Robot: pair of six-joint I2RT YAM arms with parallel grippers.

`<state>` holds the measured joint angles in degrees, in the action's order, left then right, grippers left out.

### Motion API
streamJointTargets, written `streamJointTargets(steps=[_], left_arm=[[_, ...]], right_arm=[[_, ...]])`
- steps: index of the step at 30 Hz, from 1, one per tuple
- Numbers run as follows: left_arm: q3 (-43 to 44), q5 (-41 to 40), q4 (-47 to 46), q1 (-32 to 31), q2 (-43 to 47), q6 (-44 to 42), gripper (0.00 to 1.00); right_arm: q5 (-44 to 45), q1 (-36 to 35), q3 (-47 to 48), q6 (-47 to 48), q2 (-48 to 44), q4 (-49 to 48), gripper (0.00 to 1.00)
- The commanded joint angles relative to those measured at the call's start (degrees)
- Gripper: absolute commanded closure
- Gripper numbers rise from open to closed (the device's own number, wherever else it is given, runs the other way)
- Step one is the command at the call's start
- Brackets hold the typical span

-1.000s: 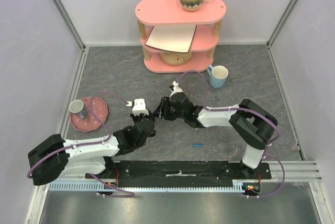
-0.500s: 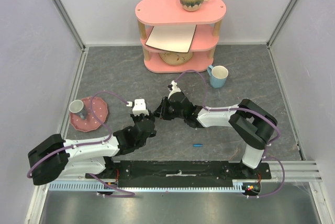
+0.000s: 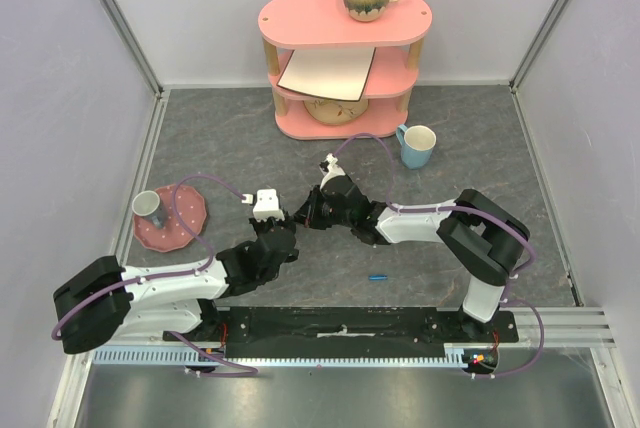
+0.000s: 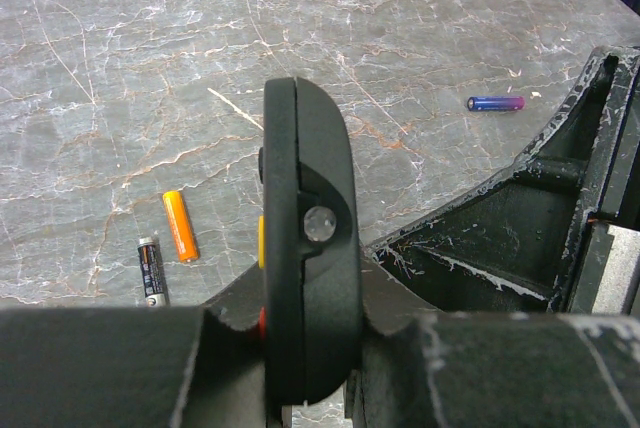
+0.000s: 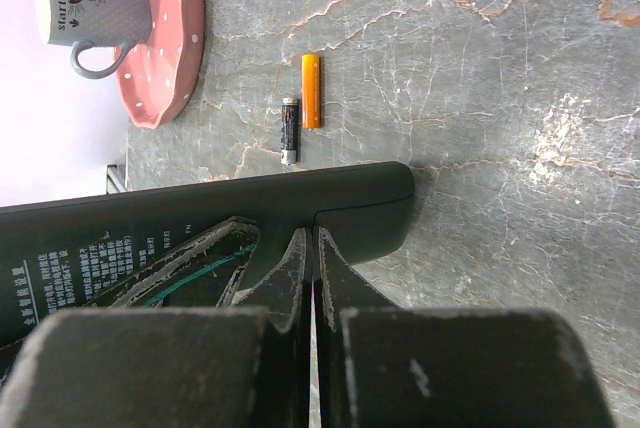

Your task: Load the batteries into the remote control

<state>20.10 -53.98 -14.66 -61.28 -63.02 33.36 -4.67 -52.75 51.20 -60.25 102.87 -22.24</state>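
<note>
On the left, your left gripper (image 4: 305,333) is clamping the remote control (image 4: 300,198) on edge, with one finger pressed to each flat face. Hold that clamp firm and level: the right arm appears to be working on the remote's back, and any twist could let it slide in the pads.

On the table (image 4: 420,8) to the left of the remote, an orange cell (image 4: 180,226) and a black cell (image 4: 149,268) are lying side by side, untouched.

Moving right, your right gripper (image 5: 308,258) is sitting with its fingers fully together. The tips are resting against the printed back of the remote near its end, but I cannot tell whether they are pinching anything.

Further right, the purple battery (image 4: 495,103) is lying loose on the table, apart from the remote, so no cell looks loaded yet.
</note>
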Motion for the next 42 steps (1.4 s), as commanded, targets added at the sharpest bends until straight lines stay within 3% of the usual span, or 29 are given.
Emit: streamJointTargets(steps=[1,42], left_arm=[[1.43,5.03,1.82,-2.80,-0.43,0.91,0.98],[2.58,0.54,7.89,-2.80,-0.96,4.69,0.98]], right_arm=[[4.84,-0.42,-2.16,2.94,5.59,11.34,1.00],[3.08,0.37,-6.73,3.65,2.51,9.94,1.00]])
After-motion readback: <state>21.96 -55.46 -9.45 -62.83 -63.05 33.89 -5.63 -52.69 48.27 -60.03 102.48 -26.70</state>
